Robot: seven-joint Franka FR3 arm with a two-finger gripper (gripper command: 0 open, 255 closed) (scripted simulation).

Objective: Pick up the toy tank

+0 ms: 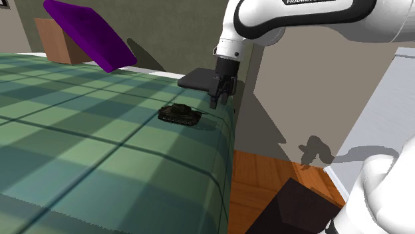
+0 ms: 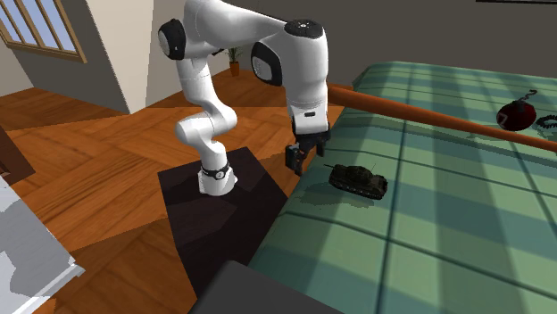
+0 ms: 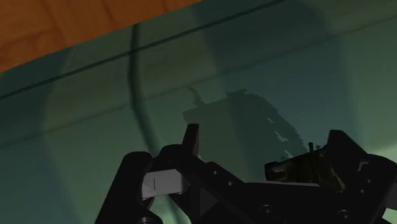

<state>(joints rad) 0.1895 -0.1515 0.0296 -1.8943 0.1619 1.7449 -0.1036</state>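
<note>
Spotted: the toy tank (image 1: pixel 179 114) sitting upright on the green plaid bed (image 1: pixel 80 153), close to the edge by the stand. Just beside it and a little higher, toward that edge: the pincer (image 1: pixel 221 98), spread, pinching nothing. Judged as the approach step, grasp not yet made. Next: shift over the hull, set fingers across its narrow sides, lower, close.

1. Shoulder view: beside the stand (image 1: pixel 292 209), looking down across the green plaid bed (image 1: pixel 100 146).
2. Second exterior view: over the bed, facing back at the arm (image 2: pixel 214 80).
3. Wrist view: close above the bed's edge, which all three share, toy tank (image 1: pixel 179 114) included.
</note>
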